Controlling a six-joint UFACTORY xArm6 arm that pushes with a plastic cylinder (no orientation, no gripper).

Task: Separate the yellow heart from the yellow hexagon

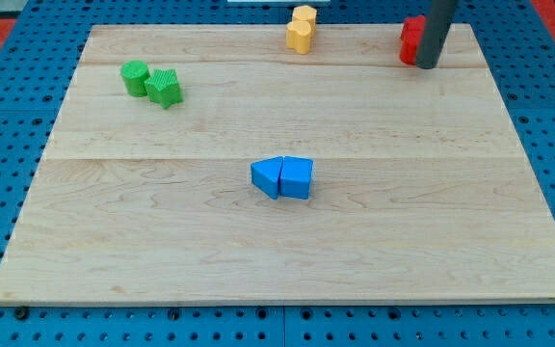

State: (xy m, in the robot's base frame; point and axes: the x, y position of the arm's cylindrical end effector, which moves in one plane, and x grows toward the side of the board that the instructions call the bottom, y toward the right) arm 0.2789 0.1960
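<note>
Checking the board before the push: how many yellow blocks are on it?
2. The yellow hexagon sits at the view's top edge, and the yellow heart touches it just below. My tip is far to their right, beside the red block. None seem hidden.

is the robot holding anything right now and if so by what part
Nothing is held; my tip only pushes. It rests at the view's top right, against the red block, well right of the touching yellow heart and yellow hexagon.

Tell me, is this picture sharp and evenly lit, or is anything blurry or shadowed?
In the camera view, the light is soft and even on the wooden board, without glare; the blue blocks and green blocks look crisp with faint shadows; my tip, beside the red block, looks slightly soft-edged.
</note>
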